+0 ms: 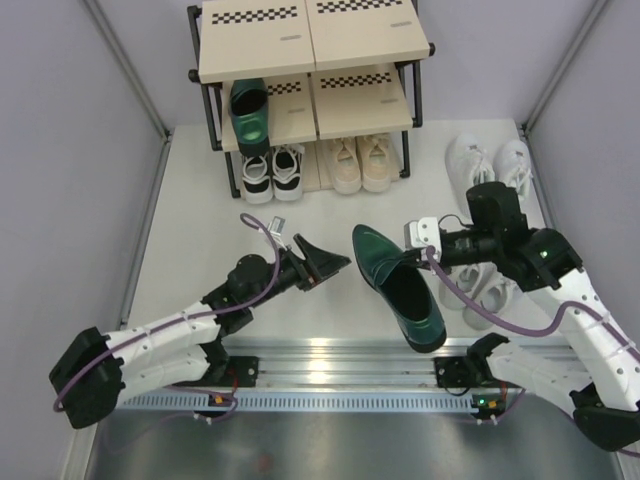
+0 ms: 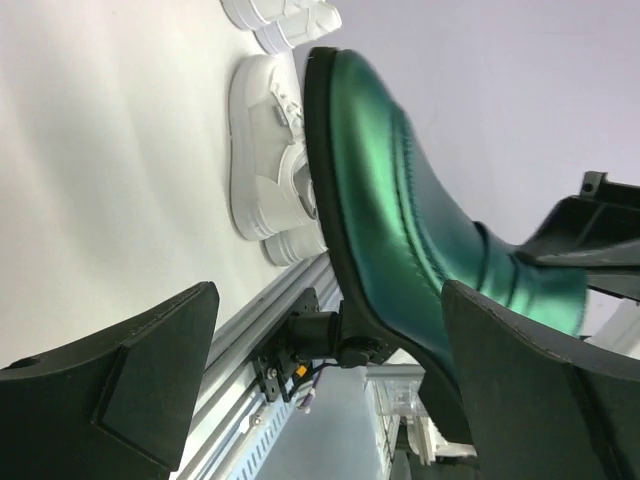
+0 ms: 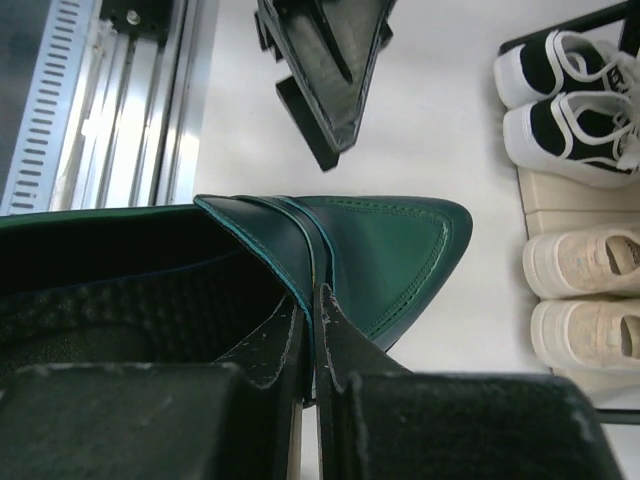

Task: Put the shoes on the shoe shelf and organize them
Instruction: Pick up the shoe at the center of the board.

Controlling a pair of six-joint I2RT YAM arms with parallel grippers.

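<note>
Light is bright, even and diffuse, falling from above. The white table [image 1: 190, 230] reflects it softly and carries only faint, short shadows under the arms and the green heeled shoe [image 1: 400, 285]. The lower tiers of the shoe shelf [image 1: 310, 40] sit in dimmer shade. The top view is sharp, though its wide lens makes the upright posts [image 1: 125, 70] lean outward. In the left wrist view a broad sheen runs along the glossy green leather, the far white sneakers [image 2: 262, 150] nearly wash out against the table, and the fingers [image 2: 110, 390] of the left gripper [image 2: 330, 290] read as dark, slightly soft shapes. In the right wrist view the fingers [image 3: 470, 430] of the right gripper [image 3: 308, 330] are near the lens, dark and blurred.
</note>
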